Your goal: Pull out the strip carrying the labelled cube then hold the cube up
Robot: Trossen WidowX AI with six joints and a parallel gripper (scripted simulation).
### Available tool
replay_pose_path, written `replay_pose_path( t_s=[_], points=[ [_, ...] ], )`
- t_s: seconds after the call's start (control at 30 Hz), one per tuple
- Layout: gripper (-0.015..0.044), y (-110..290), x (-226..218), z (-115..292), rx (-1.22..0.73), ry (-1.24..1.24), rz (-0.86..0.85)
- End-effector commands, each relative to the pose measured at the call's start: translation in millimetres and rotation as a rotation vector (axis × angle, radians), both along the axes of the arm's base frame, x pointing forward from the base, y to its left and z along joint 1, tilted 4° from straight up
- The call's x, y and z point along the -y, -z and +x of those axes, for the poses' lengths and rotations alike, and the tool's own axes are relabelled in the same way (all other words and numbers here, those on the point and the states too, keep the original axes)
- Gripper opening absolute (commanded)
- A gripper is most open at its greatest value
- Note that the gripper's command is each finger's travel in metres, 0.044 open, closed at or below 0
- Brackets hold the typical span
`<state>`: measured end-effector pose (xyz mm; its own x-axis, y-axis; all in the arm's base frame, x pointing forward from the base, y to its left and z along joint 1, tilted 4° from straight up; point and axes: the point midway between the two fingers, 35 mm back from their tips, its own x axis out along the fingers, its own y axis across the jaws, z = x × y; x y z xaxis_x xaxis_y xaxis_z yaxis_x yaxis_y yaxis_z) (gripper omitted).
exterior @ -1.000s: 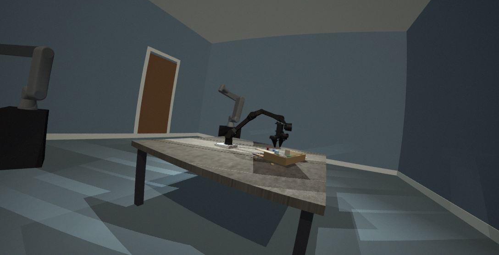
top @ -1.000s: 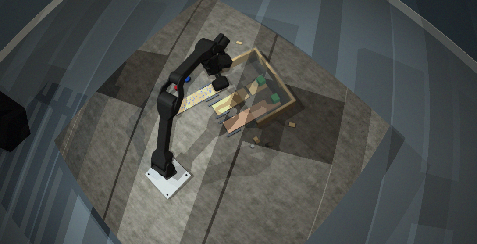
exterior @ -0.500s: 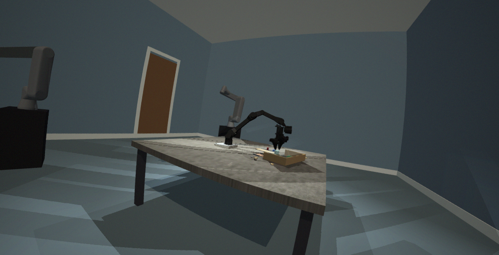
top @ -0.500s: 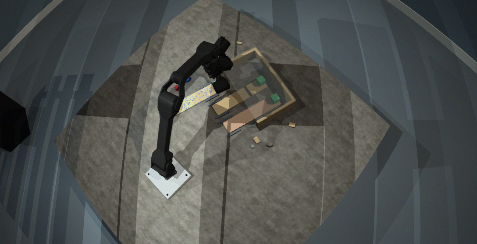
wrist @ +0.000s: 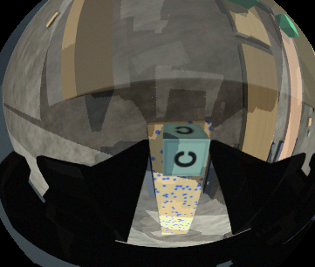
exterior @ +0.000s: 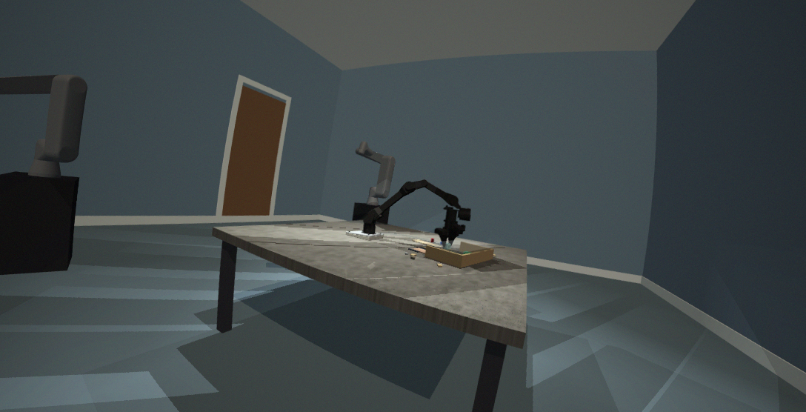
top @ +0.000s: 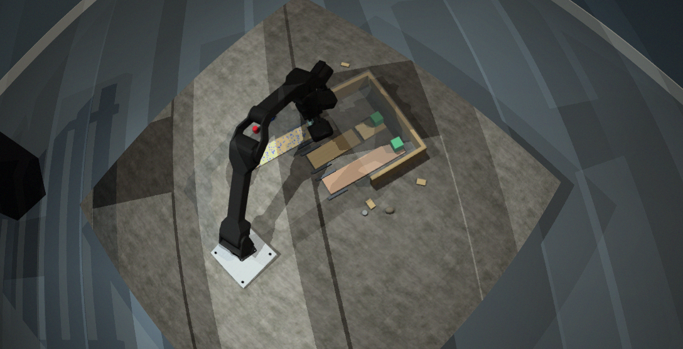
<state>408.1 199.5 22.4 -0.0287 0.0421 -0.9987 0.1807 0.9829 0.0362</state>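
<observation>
The pale teal cube marked "C" [wrist: 184,157] sits on the end of the yellow strip with blue speckles [top: 281,144] [wrist: 177,200], which lies pulled out of the wooden frame [top: 398,165] [exterior: 459,257]. My gripper [top: 317,129] [exterior: 447,243] [wrist: 181,146] is low over it, fingers partly open, one on each side of the cube and close to its faces. In the top view the gripper hides nearly all of the cube. Two plain green cubes [top: 376,118] [top: 397,143] [wrist: 288,24] sit on the other strips inside the frame.
A tan strip in two pieces [top: 331,149] [top: 370,129] and a long pinkish strip [top: 360,167] lie beside the speckled one. A small red ball [top: 255,128] lies near the arm. Small wood chips [top: 420,181] [top: 370,203] and a pebble [top: 389,210] lie outside the frame.
</observation>
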Motion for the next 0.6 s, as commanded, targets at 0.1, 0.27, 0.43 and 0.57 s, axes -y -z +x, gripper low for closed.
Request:
replay_pose_path(
  t_s=[0.1,0.27,0.43,0.57],
  points=[
    [0.0197,2.3,0.2,-0.5,-0.002,0.000,-0.001],
    [0.0125,2.3,0.2,-0.5,-0.002,0.000,-0.001],
    [0.0053,2.3,0.2,-0.5,-0.002,0.000,-0.001],
    [0.0000,-4.7,3.9,-7.4,-0.002,0.000,-0.002]
  ],
)
